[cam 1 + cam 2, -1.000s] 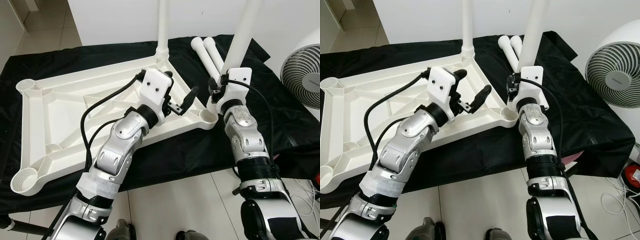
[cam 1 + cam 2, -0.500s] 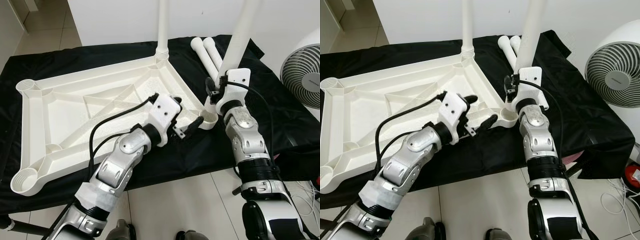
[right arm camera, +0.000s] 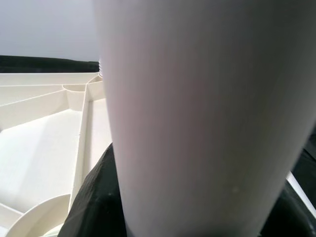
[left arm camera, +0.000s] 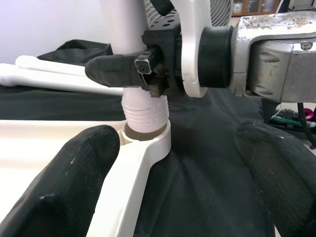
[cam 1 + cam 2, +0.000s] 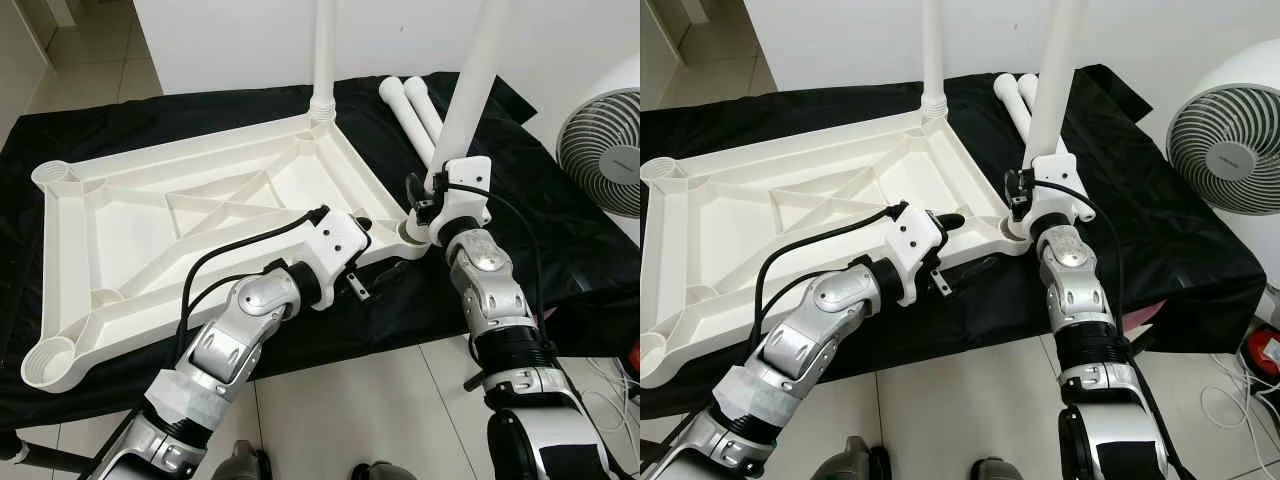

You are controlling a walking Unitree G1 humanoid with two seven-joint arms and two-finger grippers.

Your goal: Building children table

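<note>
1. Evidently the white plastic tabletop lies upside down on a black cloth that covers the counter, its ribbed underside up and a round socket at each corner.
2. One leg already stands in the far corner; two spare legs lie on the cloth behind.
3. The right end effector is clamped on a second leg, whose threaded foot sits at the near right socket.
4. The left end effector is spread wide, one finger above the tabletop rim beside that socket, the other over the cloth.
5. Moulded plastic like this is probably light, stiff and slick; gripping the leg low near the thread and bracing the rim should keep it from tipping.
</note>
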